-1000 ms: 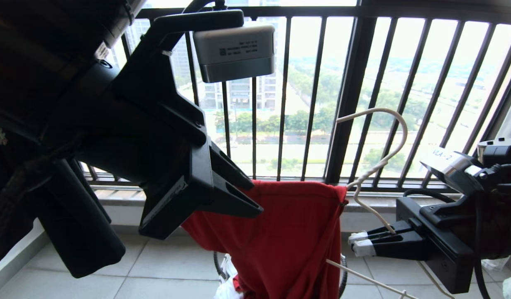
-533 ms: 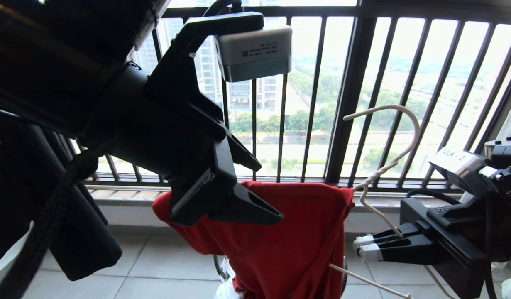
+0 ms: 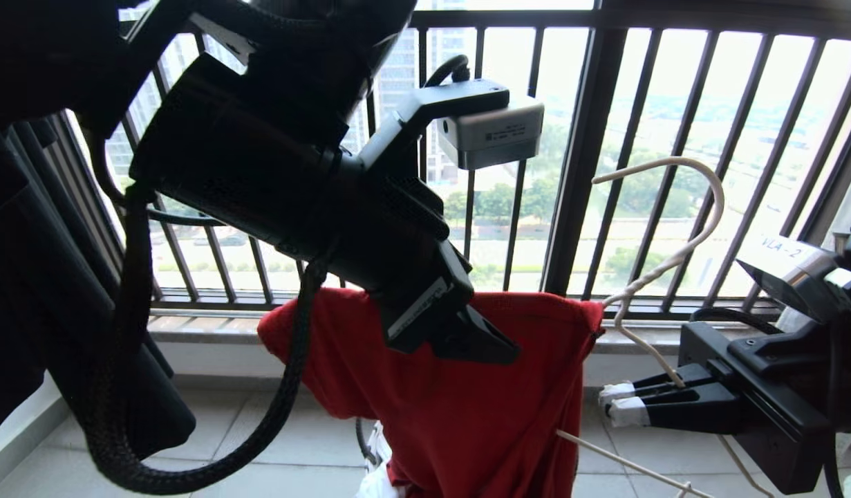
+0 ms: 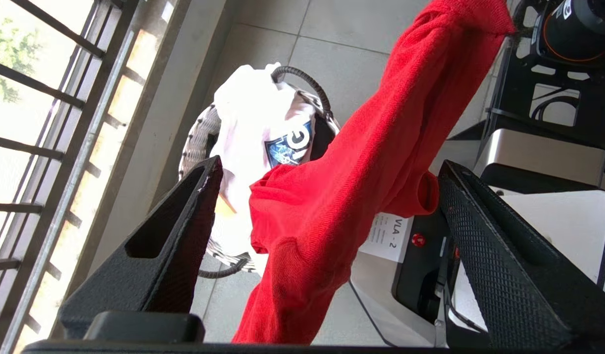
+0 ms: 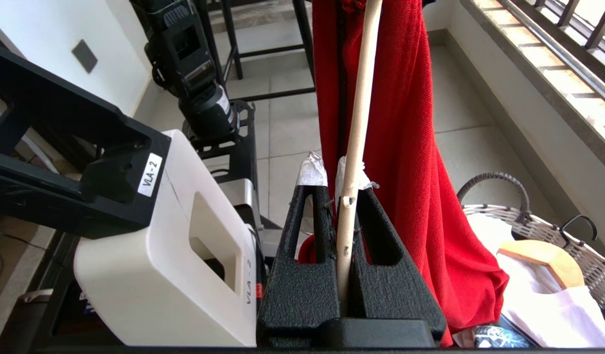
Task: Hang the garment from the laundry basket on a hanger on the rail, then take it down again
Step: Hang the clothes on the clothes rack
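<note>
Head view: the garment (image 3: 466, 408) is draped over the hanger (image 3: 664, 259), up in front of the black railing (image 3: 584, 152). The right gripper (image 3: 615, 404) pinches the hanger's wire arm, and the left gripper (image 3: 491, 342) sits against the shirt's top edge.

Left wrist view: the left fingers (image 4: 164, 255) are spread wide, red cloth hanging loose between them, nothing gripped. The laundry basket (image 4: 196, 142) with a white shirt (image 4: 255, 123) sits on the floor below.

Right wrist view: jaws pressed together on the wire.

Handling guess: the shirt's light, floppy and slides easily, so I'd grab at the shoulder seam or collar; the hanger is thin and springy, best held near its neck.
</note>
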